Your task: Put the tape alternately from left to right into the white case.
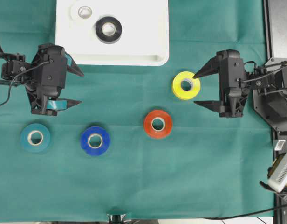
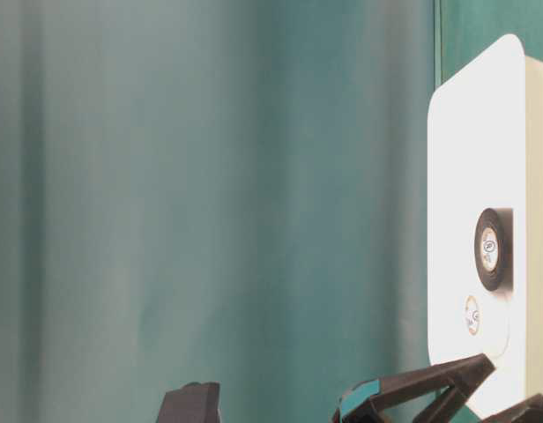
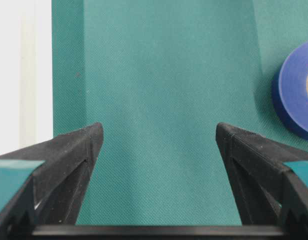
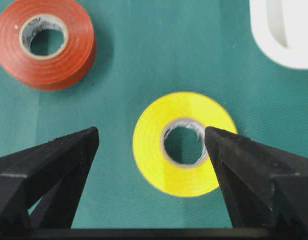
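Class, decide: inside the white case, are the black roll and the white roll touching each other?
Touching. The overhead view shows no bare tray floor of the white case between the black roll and the white roll; the table-level view also shows no gap.

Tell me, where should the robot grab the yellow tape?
Probably from above, across its ring wall: the yellow tape lies flat with its hole up. One finger could go in the hole, one outside. The open right gripper is already at it.

The overhead camera looked straight down on the table [image 1: 134,186]. The table-level view faced the white case [image 2: 465,176] closely, sideways. Wrist cameras looked past each claw, sharing the overhead's rolls.
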